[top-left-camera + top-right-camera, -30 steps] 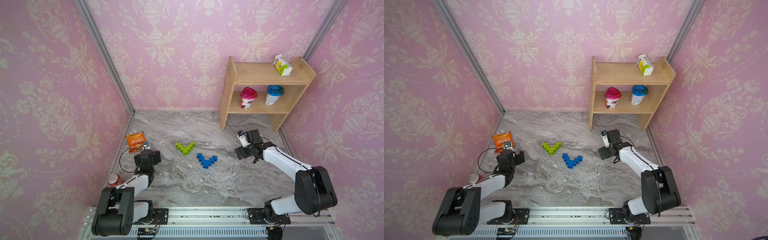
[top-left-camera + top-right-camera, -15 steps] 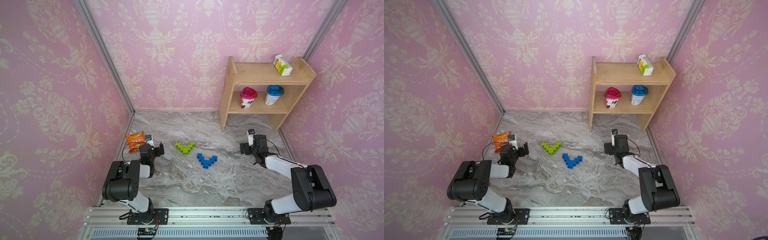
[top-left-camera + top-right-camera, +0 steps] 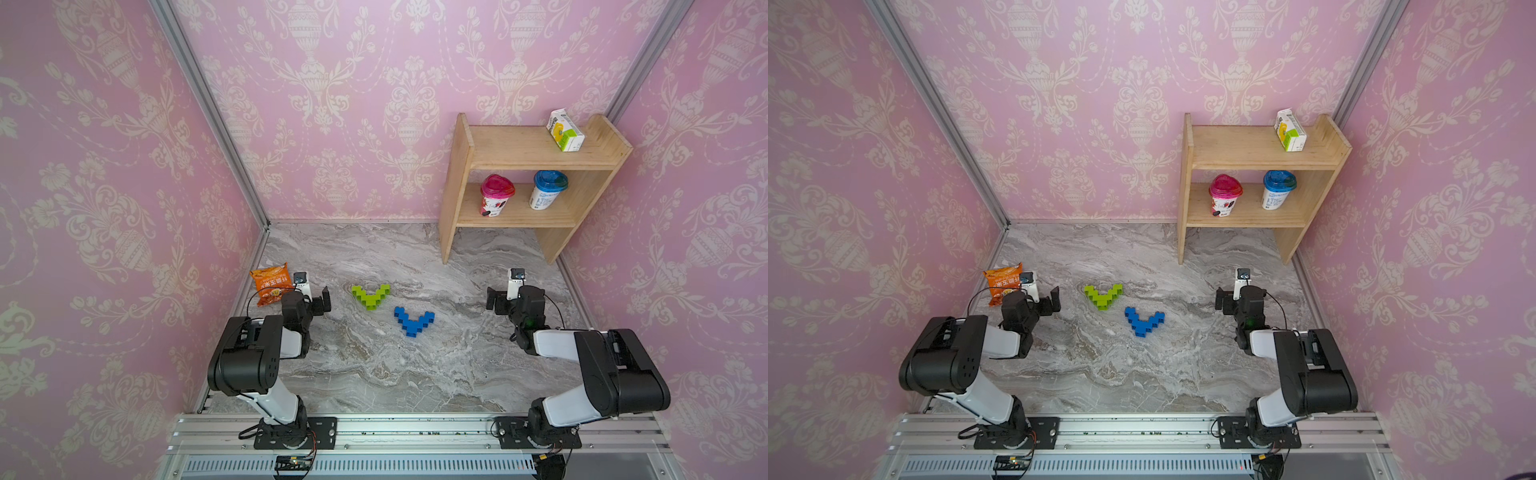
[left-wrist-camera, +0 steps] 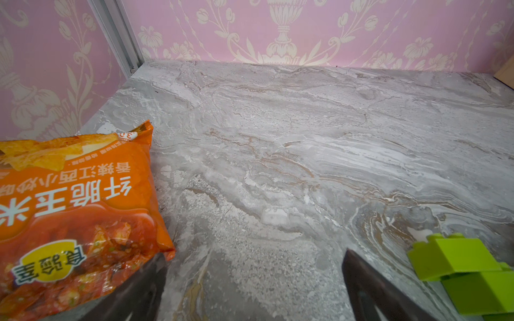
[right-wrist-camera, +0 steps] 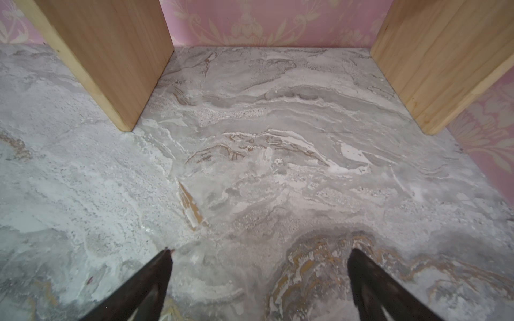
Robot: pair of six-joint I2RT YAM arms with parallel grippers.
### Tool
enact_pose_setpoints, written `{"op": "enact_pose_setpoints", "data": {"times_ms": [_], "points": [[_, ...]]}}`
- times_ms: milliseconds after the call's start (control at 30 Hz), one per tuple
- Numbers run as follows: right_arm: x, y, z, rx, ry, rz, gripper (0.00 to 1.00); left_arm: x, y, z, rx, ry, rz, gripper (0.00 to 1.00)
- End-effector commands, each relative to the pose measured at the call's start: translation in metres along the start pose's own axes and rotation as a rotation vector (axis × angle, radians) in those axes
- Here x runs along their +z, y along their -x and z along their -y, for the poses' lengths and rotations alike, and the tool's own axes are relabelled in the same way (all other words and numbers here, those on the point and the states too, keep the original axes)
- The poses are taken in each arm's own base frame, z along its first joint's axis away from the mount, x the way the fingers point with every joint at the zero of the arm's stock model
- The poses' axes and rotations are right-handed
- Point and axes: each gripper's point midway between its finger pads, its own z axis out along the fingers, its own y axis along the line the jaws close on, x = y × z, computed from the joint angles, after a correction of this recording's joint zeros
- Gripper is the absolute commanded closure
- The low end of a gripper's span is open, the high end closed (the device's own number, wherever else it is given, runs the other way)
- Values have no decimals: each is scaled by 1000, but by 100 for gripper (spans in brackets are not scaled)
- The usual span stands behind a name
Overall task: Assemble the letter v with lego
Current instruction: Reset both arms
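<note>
Plainly we see our left tool (image 4: 254, 257) and right tool (image 5: 258, 251) both gaping wide, gripping nothing, while green lego V (image 3: 371, 296) and blue lego V (image 3: 414, 321) lie apart on the bench (image 3: 374, 374)

You're looking at a robot test cell dressed up as a home, not a real room. The pink damask wallpaper (image 3: 332, 104) sits on flat panels framed by aluminium posts (image 3: 208, 112). The marble-pattern bench (image 3: 374, 374) ends at an aluminium rail (image 3: 415, 432), with the left arm (image 3: 253, 357) and right arm (image 3: 615, 374) bolted to it. The rest is household props: a wooden shelf (image 3: 519, 149) holding two cups (image 3: 496, 199) and a carton (image 3: 564, 129), and a snack bag (image 3: 270, 282).
</note>
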Motion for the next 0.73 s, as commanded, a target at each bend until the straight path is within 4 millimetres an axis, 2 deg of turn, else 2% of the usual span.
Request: {"op": "enact_pose_setpoints", "data": {"times_ms": [0, 100, 200, 700], "points": [[0, 13, -3, 19, 18, 52, 0, 2, 8, -4, 2, 22, 24, 1], [-1, 13, -3, 19, 18, 54, 0, 2, 8, -4, 3, 25, 22, 1], [1, 13, -12, 0, 67, 37, 0, 2, 9, -6, 1, 33, 24, 1], [1, 13, -12, 1, 70, 37, 0, 1, 9, -8, -6, 48, 30, 1]]}}
